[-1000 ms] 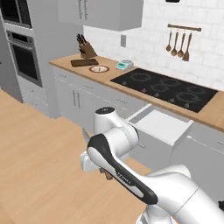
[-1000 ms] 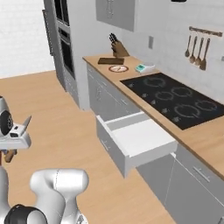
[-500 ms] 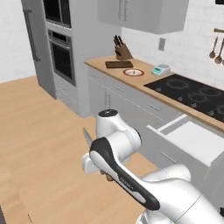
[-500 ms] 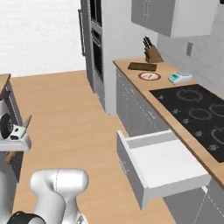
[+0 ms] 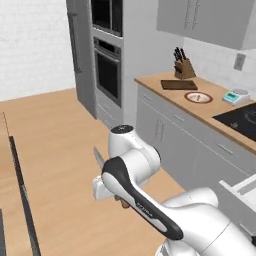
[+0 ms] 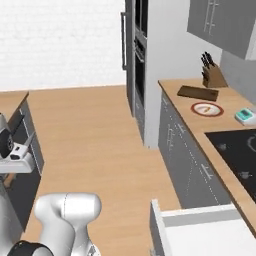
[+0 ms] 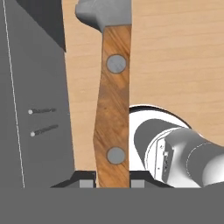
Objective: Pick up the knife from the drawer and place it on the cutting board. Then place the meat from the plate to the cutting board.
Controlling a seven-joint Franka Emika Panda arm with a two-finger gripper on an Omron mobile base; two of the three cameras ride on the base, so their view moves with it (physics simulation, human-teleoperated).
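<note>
Gripper [image 7: 113, 183] pinched on knife [image 7: 113, 109]: in hand view, brown wooden handle with two grey rivets rising from between the two dark finger tips, grey blade root at top edge. Knife carried low over wood floor [image 5: 55, 150], well apart from the counter. In left base view, grey blade [image 5: 99, 159] poking up-left from behind the arm's elbow; handle end just visible under the hand. In right base view, hand and blade [image 6: 26, 143] at far left edge, beside a dark cabinet front.

Drawer [image 6: 200, 235] standing open at near end of counter run: white inside, light grey front; also at right edge of left base view [image 5: 245, 192]. Contents not discernible.

Black cooktop [image 6: 235, 152] set in counter [image 6: 200, 125] past the drawer. Small teal scale [image 6: 246, 116] near counter's back edge, beyond the cooktop.

Plate [image 6: 207, 109], red rim and pale centre, mid-counter towards far end; small orange-brown item on it, too small to identify with confidence. Same plate in left base view [image 5: 198, 97].

Cutting board [image 6: 198, 93], dark brown, flat, just beyond plate, near counter's far corner; bare top. Also seen in left base view [image 5: 179, 85].

Knife block [image 6: 214, 76] with black handles, upright, at back edge right behind the board.

Wall oven stack [image 5: 107, 70] and tall grey panel past counter's far end.
</note>
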